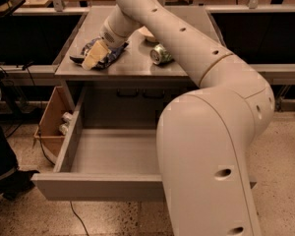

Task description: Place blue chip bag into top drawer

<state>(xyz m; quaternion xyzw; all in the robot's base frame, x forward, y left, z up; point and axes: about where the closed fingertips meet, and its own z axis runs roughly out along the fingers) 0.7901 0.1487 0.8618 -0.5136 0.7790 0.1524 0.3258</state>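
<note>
The blue chip bag (109, 54) lies crinkled on the left part of the cabinet top (132, 65). My gripper (91, 61) is down over the bag's left half, its cream fingers touching or just above it near the top's front left corner. The top drawer (115, 154) stands pulled out wide below, its grey inside bare. My arm's large links cover the drawer's right side.
A green soda can (160, 54) lies on its side to the right of the bag. A pale bowl (148, 33) sits behind it, partly hidden by the arm. A cardboard box (54, 119) with small items stands on the floor left of the drawer.
</note>
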